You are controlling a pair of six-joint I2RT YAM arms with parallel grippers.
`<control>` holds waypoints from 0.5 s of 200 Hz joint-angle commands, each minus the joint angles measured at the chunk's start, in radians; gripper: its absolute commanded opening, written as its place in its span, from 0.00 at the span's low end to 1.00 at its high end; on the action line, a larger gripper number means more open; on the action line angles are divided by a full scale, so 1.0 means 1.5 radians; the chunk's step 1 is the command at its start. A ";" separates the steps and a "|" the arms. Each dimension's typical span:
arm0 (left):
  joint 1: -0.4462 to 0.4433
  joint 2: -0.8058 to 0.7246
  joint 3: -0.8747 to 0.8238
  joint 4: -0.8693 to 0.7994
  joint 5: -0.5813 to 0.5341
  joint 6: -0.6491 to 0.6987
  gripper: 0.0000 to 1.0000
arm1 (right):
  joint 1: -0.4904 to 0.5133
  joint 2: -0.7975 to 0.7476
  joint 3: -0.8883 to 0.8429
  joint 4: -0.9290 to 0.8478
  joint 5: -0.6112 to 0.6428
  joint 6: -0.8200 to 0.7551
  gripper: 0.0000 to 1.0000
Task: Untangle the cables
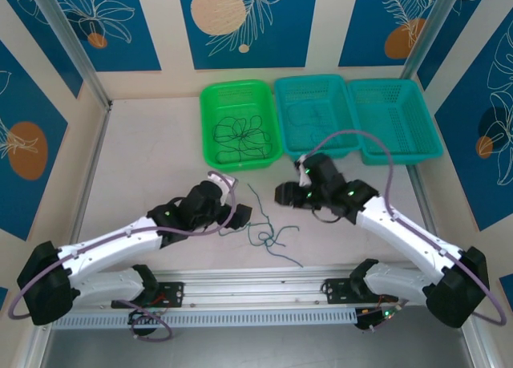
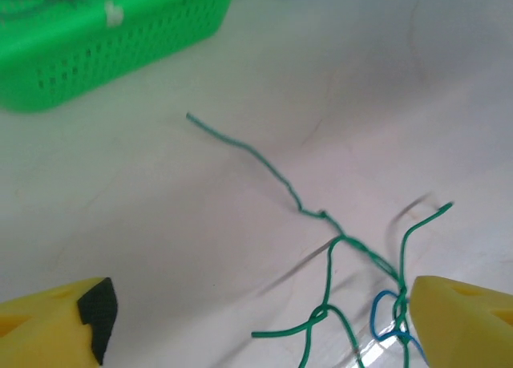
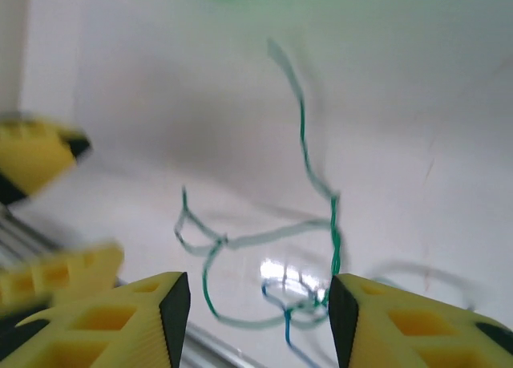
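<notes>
Cables (image 1: 268, 236) are sitting in a small knot on the table (image 1: 152, 167), out on the open surface just in front of the green basket (image 1: 205, 135), closer to the arms than the basket is. It's mostly dark green wire with a bit of blue (image 2: 385, 312) looped into it. One long green end runs from the knot back up toward the basket, and another trails off the other way, toward the near edge of the table.

More dark curly strands (image 1: 240, 135) are lying inside the green basket itself. Two teal baskets sit in a row right beside it, the middle one (image 1: 280, 111) touching it and the other (image 1: 429, 127) on that one's far side.

Left gripper (image 1: 240, 216) is well above the table in front of the green basket, just to the left of the knot. From its wrist cam (image 2: 256, 304) the jaws are spread wide with nothing pinched, and the blue and green loops sit right up against the inner side of one yellow finger (image 2: 457, 312). The wire doesn't actually touch it.

Right gripper (image 1: 280, 194) is on the other side of the knot, in front of the middle teal basket. Its wrist view (image 3: 256, 304) is blurry, but the jaws are apart with a clear gap. The knot (image 3: 303, 143) lies on the table in that gap, not clamped.
</notes>
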 commanded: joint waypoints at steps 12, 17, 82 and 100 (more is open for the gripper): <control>0.020 0.078 0.047 -0.060 0.068 -0.068 0.82 | 0.188 0.021 -0.026 -0.087 0.093 0.073 0.52; 0.020 0.090 0.049 -0.059 0.078 -0.077 0.80 | 0.213 0.024 -0.031 -0.095 0.105 0.076 0.53; 0.021 0.199 0.041 0.028 0.145 -0.138 0.73 | 0.303 0.163 -0.044 -0.020 0.105 0.060 0.54; 0.021 0.199 0.031 0.040 0.129 -0.147 0.65 | 0.304 0.218 -0.029 -0.026 0.143 0.087 0.53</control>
